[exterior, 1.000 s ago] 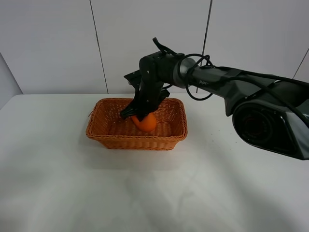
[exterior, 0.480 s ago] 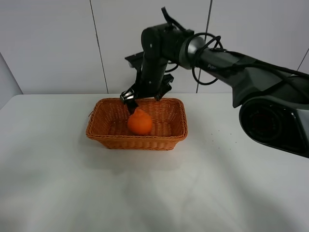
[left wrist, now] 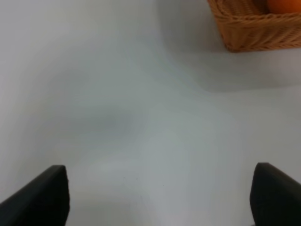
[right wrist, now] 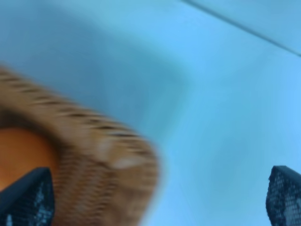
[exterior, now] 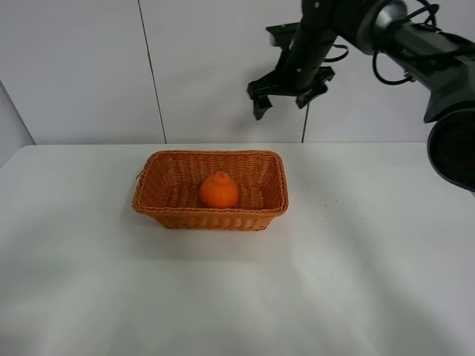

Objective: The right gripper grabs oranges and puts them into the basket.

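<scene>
The orange (exterior: 219, 190) sits upright inside the wicker basket (exterior: 156, 204) on the white table. My right gripper (exterior: 280, 106) is open and empty, high above the table and up-right of the basket, in front of the wall. The right wrist view is blurred; it shows the basket rim (right wrist: 108, 150), part of the orange (right wrist: 23, 150) and one fingertip at each lower corner (right wrist: 28, 197). My left gripper is open over bare table; its two fingertips (left wrist: 40, 195) show wide apart, with a basket corner (left wrist: 249, 33) and a bit of the orange (left wrist: 284, 5) beyond.
A white panelled wall (exterior: 89, 67) with vertical seams stands behind the table. The table's front part (exterior: 237, 297) is bare white surface.
My right gripper let go of the orange in the basket, opened, and rose up and to the right, away from the basket. The orange stays in the basket.
</scene>
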Motion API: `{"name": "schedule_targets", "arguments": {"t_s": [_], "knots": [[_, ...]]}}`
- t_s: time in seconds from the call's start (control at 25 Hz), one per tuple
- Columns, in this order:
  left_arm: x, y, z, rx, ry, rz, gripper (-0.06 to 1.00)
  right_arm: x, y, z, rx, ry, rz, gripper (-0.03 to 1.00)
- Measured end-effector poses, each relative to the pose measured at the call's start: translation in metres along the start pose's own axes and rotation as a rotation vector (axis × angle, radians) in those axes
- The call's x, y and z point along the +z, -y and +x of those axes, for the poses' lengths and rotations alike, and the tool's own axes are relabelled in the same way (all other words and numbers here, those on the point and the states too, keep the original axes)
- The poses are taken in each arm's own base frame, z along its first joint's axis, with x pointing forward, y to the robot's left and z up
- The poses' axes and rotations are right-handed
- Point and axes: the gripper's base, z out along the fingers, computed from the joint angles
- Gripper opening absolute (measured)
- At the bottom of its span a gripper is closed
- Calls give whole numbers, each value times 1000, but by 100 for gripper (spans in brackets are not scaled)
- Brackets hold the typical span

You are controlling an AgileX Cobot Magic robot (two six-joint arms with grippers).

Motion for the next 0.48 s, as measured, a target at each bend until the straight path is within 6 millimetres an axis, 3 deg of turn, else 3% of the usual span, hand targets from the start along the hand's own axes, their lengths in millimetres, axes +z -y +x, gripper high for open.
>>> {"name": "schedule_targets", "arguments": {"t_s": [0.16, 0.28, 0.4, 0.48], "knots": [[0, 0, 0, 0, 0, 0, 88, -2, 71, 5, 125, 0, 68, 69], [0, 0, 0, 0, 0, 0, 88, -6, 114, 12, 201, -1, 109, 69], [0, 0, 0, 0, 0, 0, 88, -9, 139, 18, 249, 0, 128, 69], [0, 0, 0, 0, 0, 0, 88, -11, 144, 19, 259, 2, 132, 69]]}}
